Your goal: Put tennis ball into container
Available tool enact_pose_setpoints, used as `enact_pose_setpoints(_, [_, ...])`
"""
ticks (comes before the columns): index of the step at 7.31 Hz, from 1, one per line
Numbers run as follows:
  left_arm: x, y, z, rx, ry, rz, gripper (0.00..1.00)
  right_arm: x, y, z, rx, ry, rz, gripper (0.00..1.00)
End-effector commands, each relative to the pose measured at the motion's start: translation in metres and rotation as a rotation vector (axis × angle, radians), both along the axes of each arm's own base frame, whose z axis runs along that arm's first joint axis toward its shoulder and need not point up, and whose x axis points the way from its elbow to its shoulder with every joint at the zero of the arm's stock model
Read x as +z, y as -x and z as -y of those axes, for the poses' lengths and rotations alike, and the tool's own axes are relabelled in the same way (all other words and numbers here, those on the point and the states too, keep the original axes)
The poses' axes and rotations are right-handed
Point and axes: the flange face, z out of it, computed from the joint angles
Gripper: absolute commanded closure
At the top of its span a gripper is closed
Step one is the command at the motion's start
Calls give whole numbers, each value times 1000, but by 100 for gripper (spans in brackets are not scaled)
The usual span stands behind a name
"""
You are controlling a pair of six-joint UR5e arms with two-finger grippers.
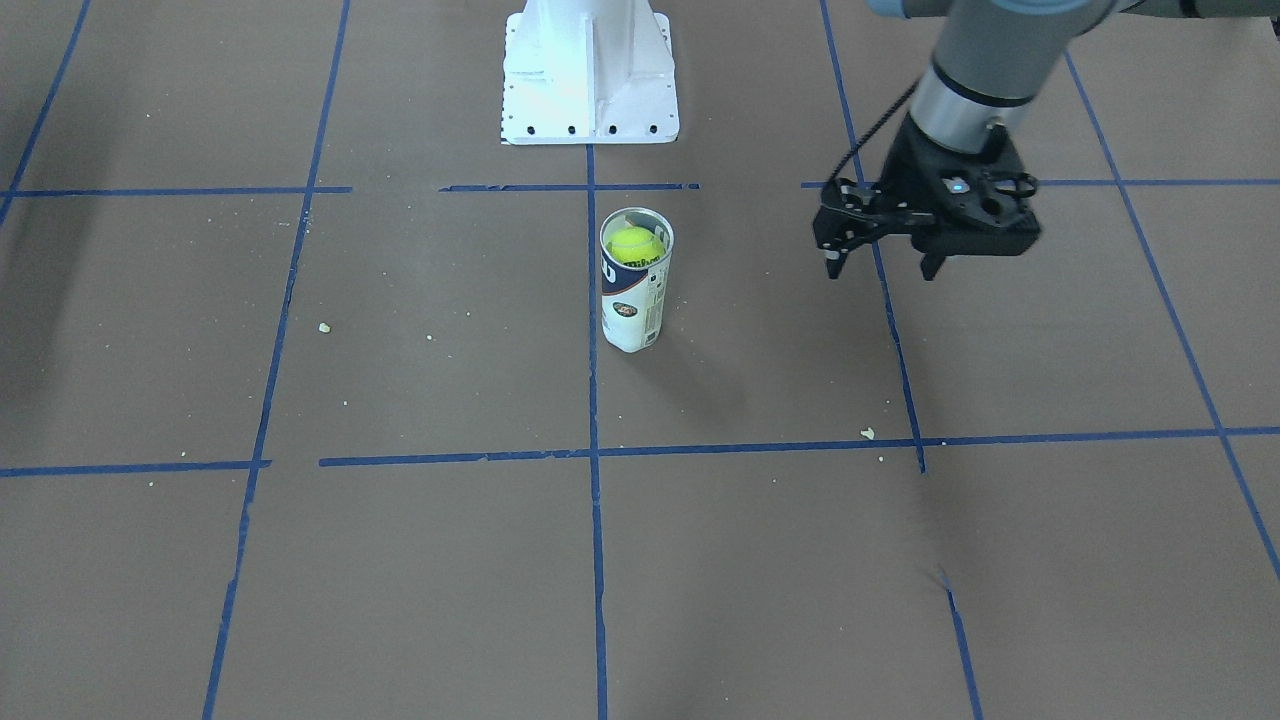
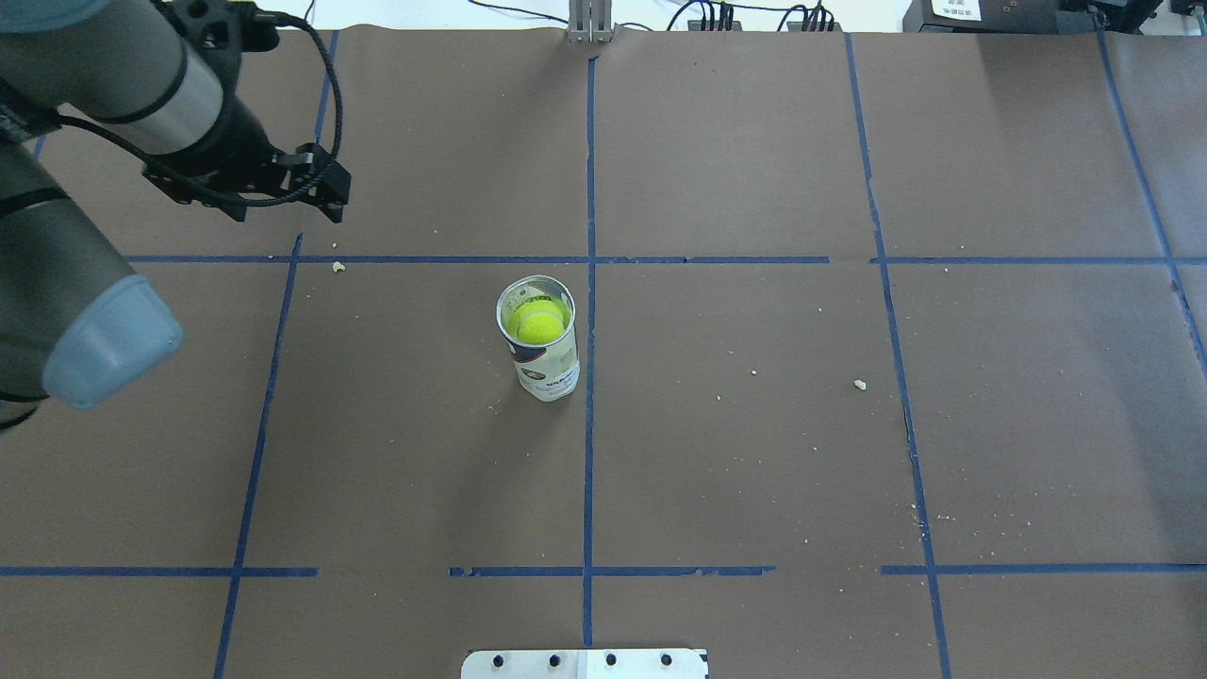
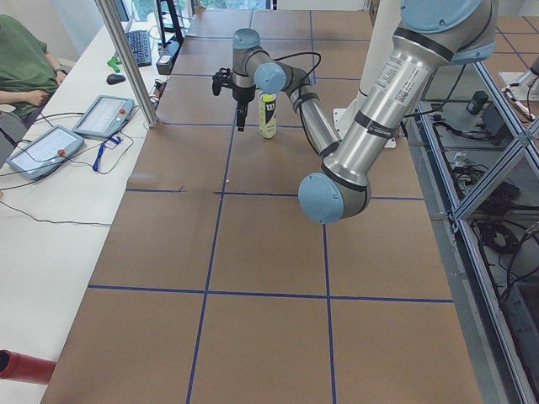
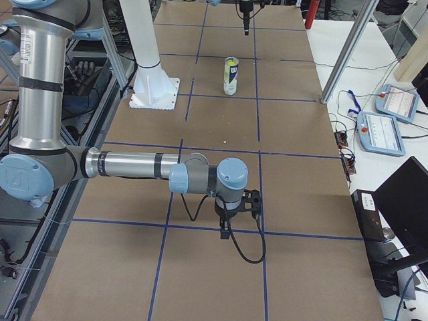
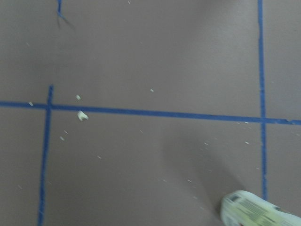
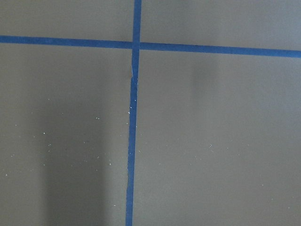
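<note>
The container (image 1: 632,300) stands upright near the table's middle, a clear can with a white and dark-blue label. It also shows in the overhead view (image 2: 547,366) and, by its lower end, in the left wrist view (image 5: 256,213). The tennis ball (image 1: 636,245) sits inside it near the open top, bright yellow-green (image 2: 538,324). My left gripper (image 1: 880,268) hangs open and empty above the table, well off to the can's side (image 2: 288,213). The right gripper (image 4: 227,231) shows only in the right side view, far from the can; whether it is open or shut I cannot tell.
The white robot base plate (image 1: 590,75) stands just behind the can. Blue tape lines grid the brown paper, and small crumbs (image 1: 867,433) lie scattered on it. Beside the table are a metal post (image 3: 126,59) and tablets (image 3: 101,114) on the operators' bench.
</note>
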Motion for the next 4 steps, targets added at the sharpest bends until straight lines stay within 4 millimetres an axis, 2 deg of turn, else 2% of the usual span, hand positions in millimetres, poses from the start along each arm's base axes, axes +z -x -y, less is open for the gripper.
enact_pose_setpoints(1, [99,113,23,123,-103,56,0,0,0,0,0,0,0,0])
enact_pose_setpoints(3, [211,211,33,204,-127,140,0,0,0,0,0,0,0,0])
enact_pose_setpoints(4, [279,246,27,245,-110,157,0,-1,0,1,0,-2,0,0])
